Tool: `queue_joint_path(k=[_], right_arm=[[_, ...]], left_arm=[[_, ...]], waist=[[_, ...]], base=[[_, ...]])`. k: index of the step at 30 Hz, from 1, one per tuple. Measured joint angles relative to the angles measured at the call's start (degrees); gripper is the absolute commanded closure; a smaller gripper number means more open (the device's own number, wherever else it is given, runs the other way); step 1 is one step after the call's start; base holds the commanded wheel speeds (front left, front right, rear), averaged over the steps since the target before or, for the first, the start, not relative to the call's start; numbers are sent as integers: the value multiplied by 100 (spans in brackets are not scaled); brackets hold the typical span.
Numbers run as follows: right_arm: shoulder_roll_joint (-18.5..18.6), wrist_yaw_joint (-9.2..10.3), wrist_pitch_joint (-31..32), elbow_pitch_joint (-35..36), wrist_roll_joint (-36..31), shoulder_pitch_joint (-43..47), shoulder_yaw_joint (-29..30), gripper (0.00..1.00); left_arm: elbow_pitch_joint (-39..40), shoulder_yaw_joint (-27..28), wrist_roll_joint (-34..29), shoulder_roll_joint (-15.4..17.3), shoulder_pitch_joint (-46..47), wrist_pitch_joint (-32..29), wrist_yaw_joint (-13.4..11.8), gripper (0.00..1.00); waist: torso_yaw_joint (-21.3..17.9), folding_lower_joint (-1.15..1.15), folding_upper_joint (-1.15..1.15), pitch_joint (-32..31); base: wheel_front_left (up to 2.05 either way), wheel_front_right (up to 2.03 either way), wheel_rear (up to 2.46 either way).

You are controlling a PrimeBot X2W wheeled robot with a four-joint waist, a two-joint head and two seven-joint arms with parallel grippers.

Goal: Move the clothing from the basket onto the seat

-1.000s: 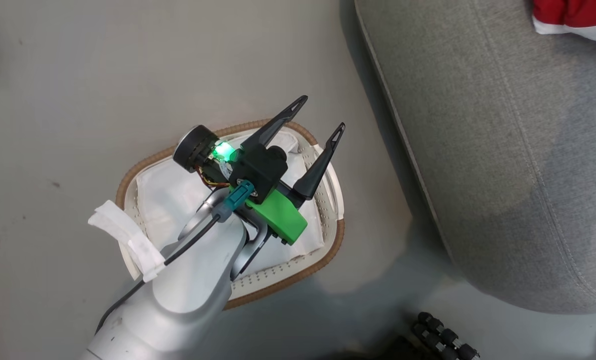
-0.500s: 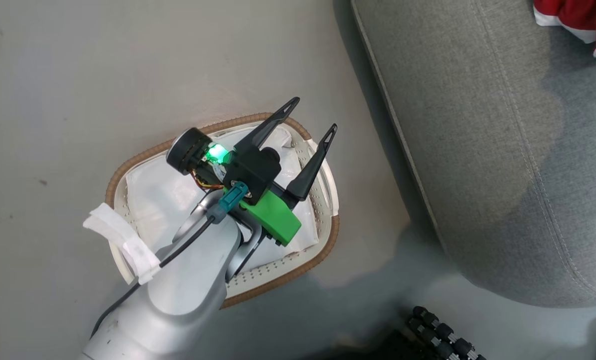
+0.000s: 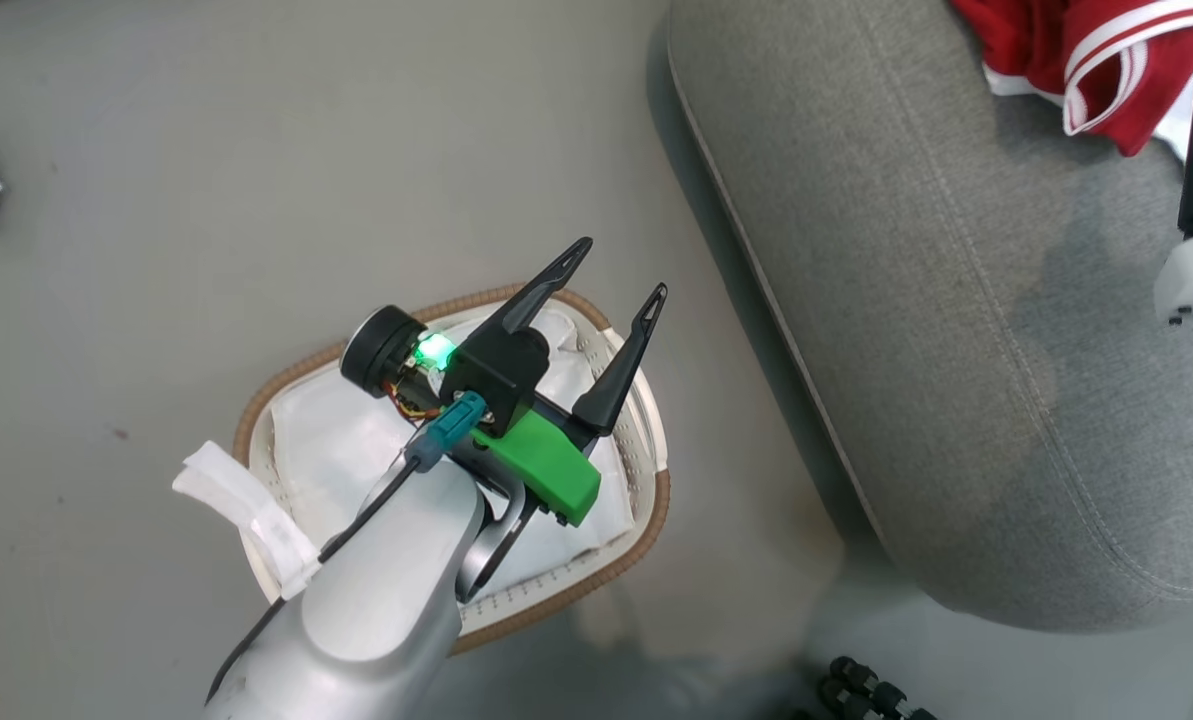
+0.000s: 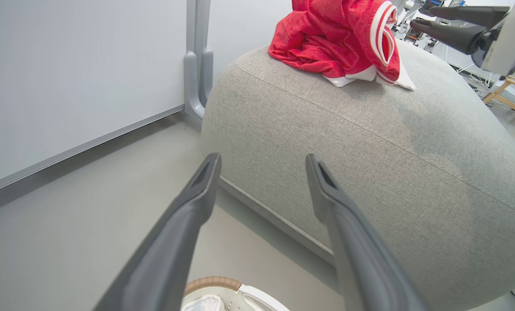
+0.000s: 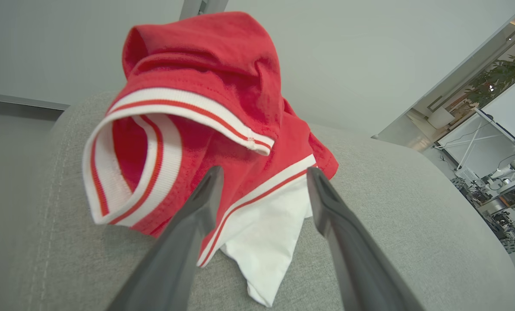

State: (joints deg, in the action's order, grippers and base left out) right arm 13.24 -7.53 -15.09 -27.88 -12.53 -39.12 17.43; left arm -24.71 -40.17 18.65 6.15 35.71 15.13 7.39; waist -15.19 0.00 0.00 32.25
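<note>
Your left gripper [image 3: 623, 266] hovers over the oval white perforated plastic laundry basket with a brown woven rim [image 3: 546, 578], which stands on the floor. Its two dark fingers are spread wide and hold nothing. The basket's white fabric lining is in view. The crumpled red garment with white striped trim [image 5: 205, 56] lies on top of the large grey woven-fabric seat cushion [image 3: 956, 300], beside the basket. Your right gripper [image 5: 264, 170] points at the garment from close by, fingers parted and gripping nothing.
</note>
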Motion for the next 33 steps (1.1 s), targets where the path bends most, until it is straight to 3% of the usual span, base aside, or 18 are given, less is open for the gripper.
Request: queue_joint_path(k=[11, 17, 33], right_arm=[[109, 0, 0, 297, 24, 514, -215, 0], [179, 0, 0, 224, 178, 564, -421, 0], [-861, 0, 0, 423, 668, 1380, -907, 0]], left_arm=[[65, 604, 197, -214, -513, 1, -11, 0], [82, 1135, 197, -303, -871, 0, -60, 0], [78, 2572, 29, -326, -1973, 1, -256, 0]], waist=[[172, 0, 0, -812], [548, 0, 0, -1276], [1589, 0, 0, -2299]], base=[[0, 0, 0], [0, 0, 0], [0, 0, 0]])
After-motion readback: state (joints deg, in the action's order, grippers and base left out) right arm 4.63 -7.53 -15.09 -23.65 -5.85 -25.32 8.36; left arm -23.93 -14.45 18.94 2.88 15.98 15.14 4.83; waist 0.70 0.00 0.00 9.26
